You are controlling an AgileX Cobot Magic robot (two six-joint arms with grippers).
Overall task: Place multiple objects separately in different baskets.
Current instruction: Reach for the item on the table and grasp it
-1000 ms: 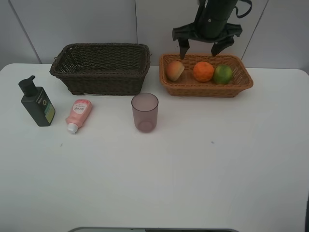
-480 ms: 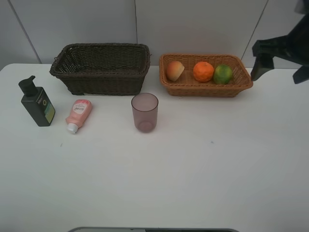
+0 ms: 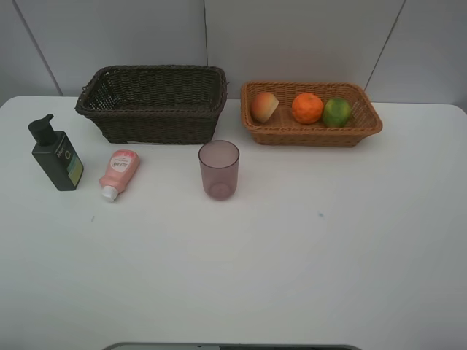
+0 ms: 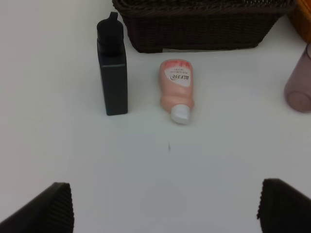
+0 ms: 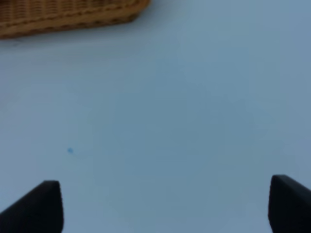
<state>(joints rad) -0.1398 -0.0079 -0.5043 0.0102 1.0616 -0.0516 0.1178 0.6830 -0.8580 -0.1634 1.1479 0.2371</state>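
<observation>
Fingers [image 4: 46,208] apart, empty: left gripper [image 4: 163,211], right gripper [image 5: 165,208]. 3 fruits [image 3: 307,108] in tan basket [image 3: 372,120]; 1 bottle [image 3: 57,157], 1 tube [image 3: 119,171], 1 cup [image 3: 219,169] before dark basket [image 3: 153,124].

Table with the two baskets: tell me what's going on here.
Nothing is held right now. The left gripper hangs open above the table, facing the pump bottle and pink tube; the right gripper is open over the table near the tan basket. Three fruits lie in the tan basket. The bottle, tube and purple cup are on the table, outside the dark basket, which looks empty.
</observation>
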